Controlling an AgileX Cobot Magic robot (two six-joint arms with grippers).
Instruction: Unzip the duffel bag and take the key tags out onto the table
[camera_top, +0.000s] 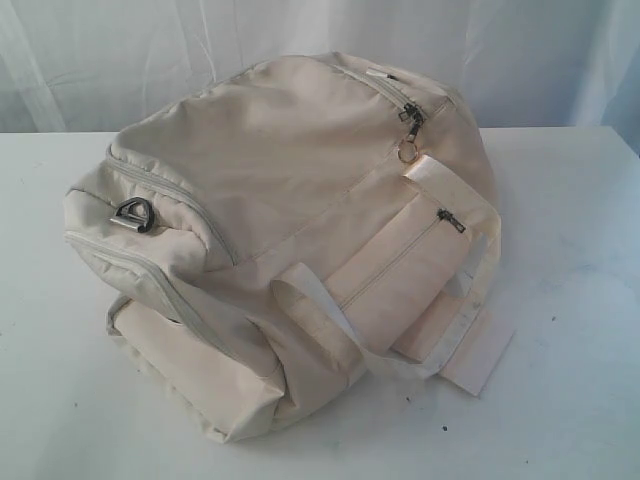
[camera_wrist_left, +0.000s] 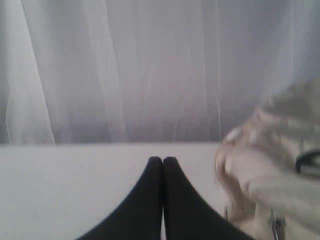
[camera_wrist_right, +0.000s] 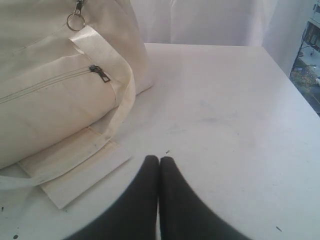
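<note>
The cream-beige duffel bag (camera_top: 290, 230) lies zipped in the middle of the white table (camera_top: 570, 380). Its main zipper pulls with a metal ring (camera_top: 408, 130) sit at the far top, a pocket zipper pull (camera_top: 450, 220) on the right side, and a metal D-ring (camera_top: 135, 215) at the left end. The key tags are hidden. Neither arm shows in the exterior view. My left gripper (camera_wrist_left: 162, 160) is shut and empty over bare table, with the bag (camera_wrist_left: 280, 170) blurred to one side. My right gripper (camera_wrist_right: 159, 159) is shut and empty, a short way from the bag's strap end (camera_wrist_right: 85, 172).
White curtains (camera_top: 100, 60) hang behind the table's far edge. Wide strap handles (camera_top: 470, 330) trail off the bag onto the table at the front right. Part of the cluttered room shows past the table's edge in the right wrist view.
</note>
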